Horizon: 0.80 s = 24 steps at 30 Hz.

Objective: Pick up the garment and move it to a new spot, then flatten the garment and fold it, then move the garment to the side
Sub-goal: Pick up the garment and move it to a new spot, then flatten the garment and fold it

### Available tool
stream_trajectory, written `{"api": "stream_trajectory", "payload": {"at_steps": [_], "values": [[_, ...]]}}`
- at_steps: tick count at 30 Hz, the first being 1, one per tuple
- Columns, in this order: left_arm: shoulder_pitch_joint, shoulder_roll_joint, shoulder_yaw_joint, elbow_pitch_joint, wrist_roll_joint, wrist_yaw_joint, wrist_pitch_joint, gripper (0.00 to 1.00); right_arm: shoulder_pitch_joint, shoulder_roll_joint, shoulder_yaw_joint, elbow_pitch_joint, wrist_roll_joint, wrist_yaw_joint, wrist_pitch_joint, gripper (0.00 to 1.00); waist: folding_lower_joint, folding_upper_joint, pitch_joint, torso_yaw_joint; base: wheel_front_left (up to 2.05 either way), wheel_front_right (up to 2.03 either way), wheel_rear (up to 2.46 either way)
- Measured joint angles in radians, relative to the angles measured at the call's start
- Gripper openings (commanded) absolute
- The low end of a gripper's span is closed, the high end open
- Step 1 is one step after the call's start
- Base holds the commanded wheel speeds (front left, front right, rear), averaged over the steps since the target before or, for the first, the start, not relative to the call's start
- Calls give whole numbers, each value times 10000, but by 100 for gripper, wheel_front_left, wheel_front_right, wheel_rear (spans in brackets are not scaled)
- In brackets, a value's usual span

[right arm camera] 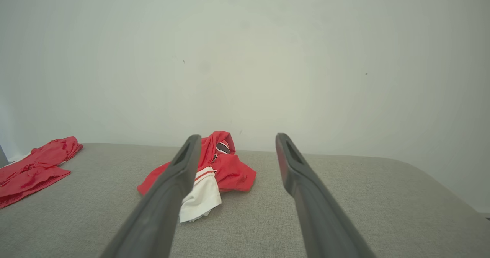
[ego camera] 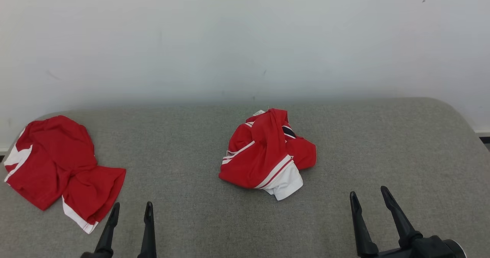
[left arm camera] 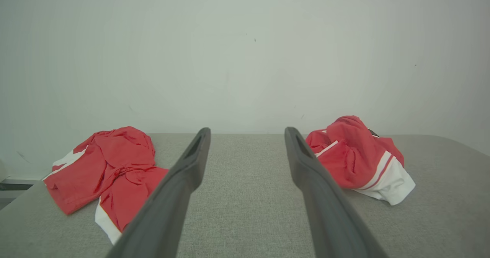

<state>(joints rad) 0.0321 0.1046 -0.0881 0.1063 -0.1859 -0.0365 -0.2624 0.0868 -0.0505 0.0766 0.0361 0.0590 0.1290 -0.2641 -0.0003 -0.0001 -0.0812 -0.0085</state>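
1. Bench (ego camera: 383,143): grey woven covering, rounded far corners, set against a pale wall (ego camera: 245,40).
2. Crumpled garment (ego camera: 268,154): red with white bands and a small dark patch. It lies bunched in a heap about midway between the left and right edges, closer to the far edge than the near one. Nothing grips it.
3. Second garment (ego camera: 57,162): red with white trim, lying loosely spread at the left edge near the far left corner, well apart from the heap.
4. Left end effector (ego camera: 132,205): fingers spread, empty, by the near edge, close to the second garment's near hem.
5. Right end effector (ego camera: 368,191): fingers spread, empty, by the near edge, to the right of the heap and clear of it.
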Motion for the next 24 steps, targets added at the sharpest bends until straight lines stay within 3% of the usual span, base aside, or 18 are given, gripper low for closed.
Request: {"api": "stream_trajectory", "payload": {"at_steps": [9,24], "values": [[753,-376,211,-600,389,-265,0,100,364,0,-169,-205,-6,0,2,100,2,0,-110,89,0,0,0],[859,-529,-136,-825,754,-69,0,100,360,0,-173,-245,21,0,2,100,3,1,16,55,0,0,0]]}}
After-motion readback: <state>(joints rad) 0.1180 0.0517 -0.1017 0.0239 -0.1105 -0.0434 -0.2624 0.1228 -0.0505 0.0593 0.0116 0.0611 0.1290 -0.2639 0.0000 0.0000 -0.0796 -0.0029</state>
